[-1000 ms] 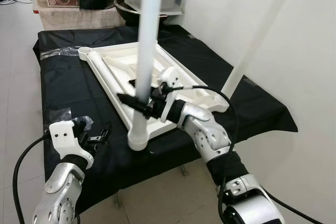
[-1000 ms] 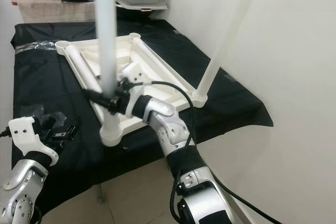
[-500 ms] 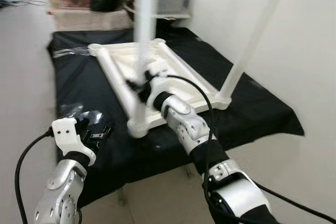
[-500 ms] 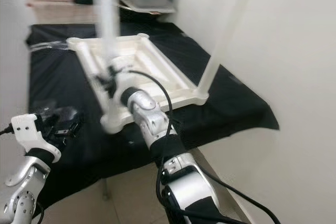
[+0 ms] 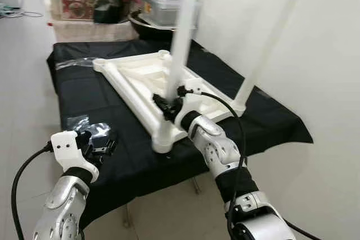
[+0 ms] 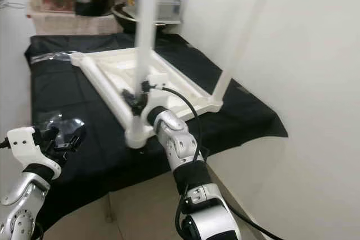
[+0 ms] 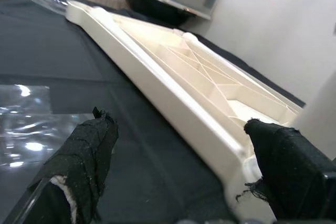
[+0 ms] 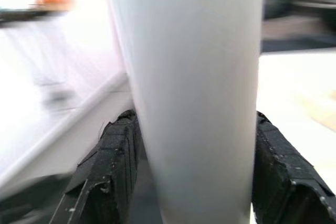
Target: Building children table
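An upside-down white plastic tabletop [image 5: 138, 77] lies on the black-covered table [image 5: 79, 99]. A white leg [image 5: 179, 49] stands in its near corner socket [image 5: 162, 143], and my right gripper [image 5: 167, 107] is shut on that leg low down. In the right wrist view the leg [image 8: 194, 93] sits between both black fingers [image 8: 107, 177]. A second white leg [image 5: 270, 43] stands in the right corner, leaning toward the wall. My left gripper [image 5: 101, 145] hovers open over the table's near left part, its fingers [image 7: 86, 161] spread wide with nothing between them.
Crumpled clear plastic wrap [image 5: 84, 125] lies by my left gripper, more plastic [image 5: 73, 63] at the far left. Boxes, a dark pan and containers [image 5: 152, 9] are stacked behind the table. A white wall [image 5: 315, 54] runs close along the right. Tiled floor lies left and in front.
The camera has shifted, so the whole scene sits differently. My right gripper stays shut on the near leg, which now reads more tilted. My left gripper remains open near the plastic wrap.
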Robot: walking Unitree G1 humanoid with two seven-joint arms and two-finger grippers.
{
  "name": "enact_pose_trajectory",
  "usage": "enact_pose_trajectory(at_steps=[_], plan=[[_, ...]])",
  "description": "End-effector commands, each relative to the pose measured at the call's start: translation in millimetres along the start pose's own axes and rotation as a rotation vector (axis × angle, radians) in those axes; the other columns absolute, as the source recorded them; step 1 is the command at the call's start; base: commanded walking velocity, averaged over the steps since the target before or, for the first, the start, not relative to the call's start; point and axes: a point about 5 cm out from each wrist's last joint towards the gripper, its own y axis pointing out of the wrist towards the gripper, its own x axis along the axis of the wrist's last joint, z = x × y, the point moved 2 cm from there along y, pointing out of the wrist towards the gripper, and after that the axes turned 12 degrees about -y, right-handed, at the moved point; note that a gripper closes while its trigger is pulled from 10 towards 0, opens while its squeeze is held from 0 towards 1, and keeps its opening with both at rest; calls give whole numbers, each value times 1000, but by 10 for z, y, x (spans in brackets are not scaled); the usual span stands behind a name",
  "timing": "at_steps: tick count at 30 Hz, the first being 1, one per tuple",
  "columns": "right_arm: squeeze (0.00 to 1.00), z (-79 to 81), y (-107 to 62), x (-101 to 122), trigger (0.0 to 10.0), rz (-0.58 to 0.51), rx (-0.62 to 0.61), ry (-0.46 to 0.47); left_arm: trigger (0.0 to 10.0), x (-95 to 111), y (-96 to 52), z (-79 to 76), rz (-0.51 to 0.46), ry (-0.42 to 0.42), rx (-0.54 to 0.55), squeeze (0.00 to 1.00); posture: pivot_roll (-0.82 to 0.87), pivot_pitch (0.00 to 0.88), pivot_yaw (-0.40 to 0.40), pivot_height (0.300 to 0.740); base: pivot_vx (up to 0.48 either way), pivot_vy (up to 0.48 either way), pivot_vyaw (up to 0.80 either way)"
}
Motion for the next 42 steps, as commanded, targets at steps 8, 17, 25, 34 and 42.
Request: enact_pose_trajectory(at_steps=[8,17,25,34,42], plan=[[0,174,34,-67,10000,59,405,-93,10000,-24,6,-35,-4,-10,-2,0,183,0,-180,740,0,0,0],[0,-40,161,-180,2902,132,122,-87,10000,-19,-9,-48,-8,-13,-2,0,183,0,-180,740,0,0,0],[0,-855,-306,-376,0,316,-780,-58,10000,-12,-18,-50,-7,-16,-4,0,170,0,-172,740,0,0,0],[1000,-461,-217,-279,10000,170,-580,26,10000,-9,3,-38,-2,-12,-6,0,160,0,-159,740,0,0,0],[0,-162,24,227,10000,-57,-94,-17,10000,-11,12,-28,-4,-11,-4,0,167,0,-170,740,0,0,0]])
